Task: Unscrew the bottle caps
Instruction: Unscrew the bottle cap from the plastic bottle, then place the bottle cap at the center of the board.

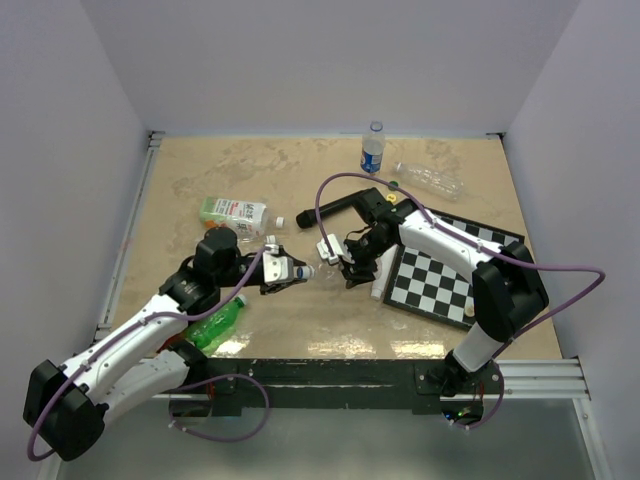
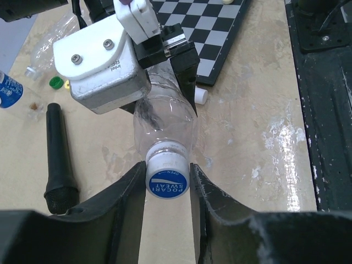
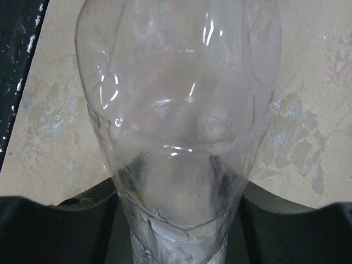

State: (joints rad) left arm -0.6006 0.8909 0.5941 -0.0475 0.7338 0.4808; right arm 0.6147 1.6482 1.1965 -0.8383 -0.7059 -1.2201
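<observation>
A clear crinkled bottle (image 1: pixel 318 270) lies between my two grippers in the middle of the table. Its cap (image 2: pixel 168 176) has white sides and a blue "Pocari Sweat" top. My left gripper (image 2: pixel 168 186) is shut on this cap, with a finger touching each side. In the top view the left gripper (image 1: pixel 292 271) sits at the bottle's left end. My right gripper (image 1: pixel 347 266) is shut on the bottle's body (image 3: pixel 176 99), which fills the right wrist view. Its black fingers (image 3: pixel 82 220) press the bottle's lower part from both sides.
A chessboard (image 1: pixel 440 275) lies to the right and a black microphone (image 2: pixel 58 154) behind. A Pepsi bottle (image 1: pixel 372 148) stands at the back, next to a lying clear bottle (image 1: pixel 430 178). A green bottle (image 1: pixel 215 322) and a white-and-green bottle (image 1: pixel 233 213) are on the left. Loose caps: white (image 2: pixel 201 96), green (image 2: pixel 55 82).
</observation>
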